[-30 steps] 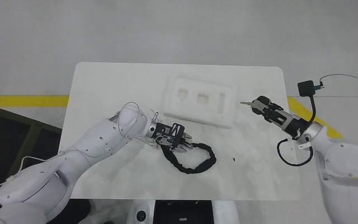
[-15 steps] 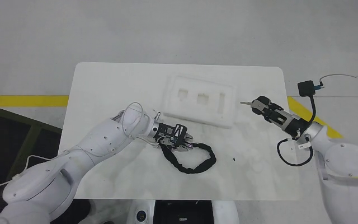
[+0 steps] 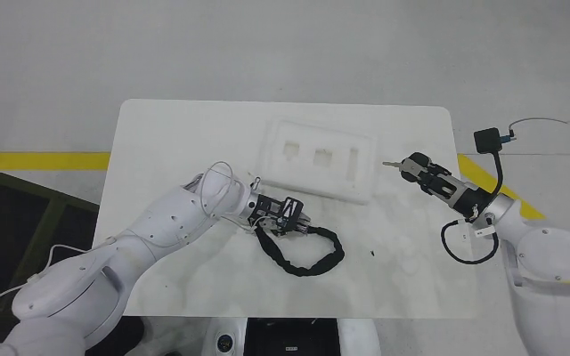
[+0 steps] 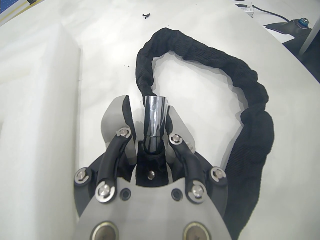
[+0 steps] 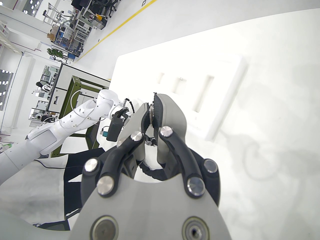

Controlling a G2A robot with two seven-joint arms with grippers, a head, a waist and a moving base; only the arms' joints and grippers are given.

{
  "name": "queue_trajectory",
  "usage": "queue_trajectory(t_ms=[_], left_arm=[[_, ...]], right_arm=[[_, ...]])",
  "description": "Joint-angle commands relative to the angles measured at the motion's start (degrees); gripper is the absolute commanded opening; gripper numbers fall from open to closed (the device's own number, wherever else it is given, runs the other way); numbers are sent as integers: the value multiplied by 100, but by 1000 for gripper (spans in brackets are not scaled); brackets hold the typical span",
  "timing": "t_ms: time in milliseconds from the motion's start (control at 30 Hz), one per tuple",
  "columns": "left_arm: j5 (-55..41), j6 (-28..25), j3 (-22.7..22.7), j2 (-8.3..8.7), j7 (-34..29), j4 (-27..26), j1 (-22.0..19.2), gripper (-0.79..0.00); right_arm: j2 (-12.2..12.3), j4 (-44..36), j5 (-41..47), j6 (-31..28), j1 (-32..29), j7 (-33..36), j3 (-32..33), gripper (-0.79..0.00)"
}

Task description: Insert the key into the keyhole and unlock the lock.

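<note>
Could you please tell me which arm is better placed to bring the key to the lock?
Right: the right gripper pinches the key beside the foam tray. The left gripper straddles the lock cylinder, so it is likely better used to steady it.

The left gripper (image 3: 298, 223) sits at one end of the black chain lock (image 3: 313, 259) on the table (image 3: 169, 142). The right gripper (image 3: 403, 165) holds a key (image 3: 390, 164) beside the foam tray (image 3: 298, 175).

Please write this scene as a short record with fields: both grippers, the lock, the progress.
left gripper: open, astride the chrome lock cylinder
right gripper: shut on the key, over the table beside the foam tray
chain: black sleeved, lying looped on the table
progress: key apart from the lock cylinder, not yet inserted
</note>
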Motion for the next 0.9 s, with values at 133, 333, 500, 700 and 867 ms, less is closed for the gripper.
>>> queue_trajectory(t_ms=[133,333,500,700,867], left_arm=[[34,136,-84,16,230,-11,5,-785],[-42,281,-243,97,683,-28,70,-785],[-155,410,-418,184,1169,-94,135,-785],[-371,687,-666,270,1916,-166,198,-785],[-690,939,-786,287,2167,-159,222,-785]], right_arm=[[0,0,0,0,0,0,0,-785],[0,0,0,0,0,0,0,-785],[0,0,0,0,0,0,0,-785],[0,0,0,0,0,0,0,-785],[15,-292,-155,99,-61,109,-175,-785]])
